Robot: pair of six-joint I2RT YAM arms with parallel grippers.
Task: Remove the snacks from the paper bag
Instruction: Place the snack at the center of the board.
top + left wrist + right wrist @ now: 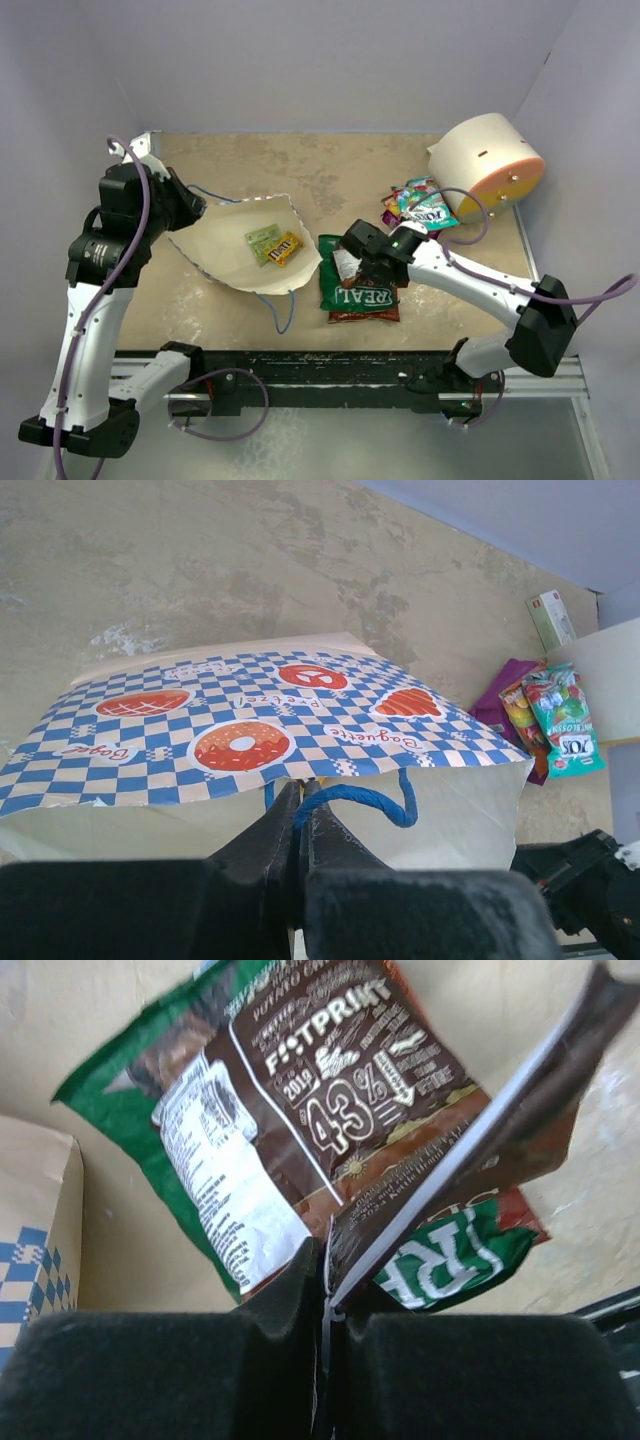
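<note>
Left pincer (pixel 300 798) is closed tight on the blue string handle (pixel 352 798) of the paper bag (pixel 225 255), which lies on its side on the tabletop (pixel 330 170), mouth open. Two small packets (pixel 273 245) sit inside. Right pincer (pixel 326 1260) is clamped on the edge of the green-and-brown chip bag (pixel 320 1110), just right of the paper bag's mouth. Candy bags (pixel 418 204) lie near the cream cylinder (pixel 490 165).

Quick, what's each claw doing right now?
Left gripper: closed on the paper bag, at its blue string handle.
Right gripper: closed on the chip bag, at its edge.
</note>
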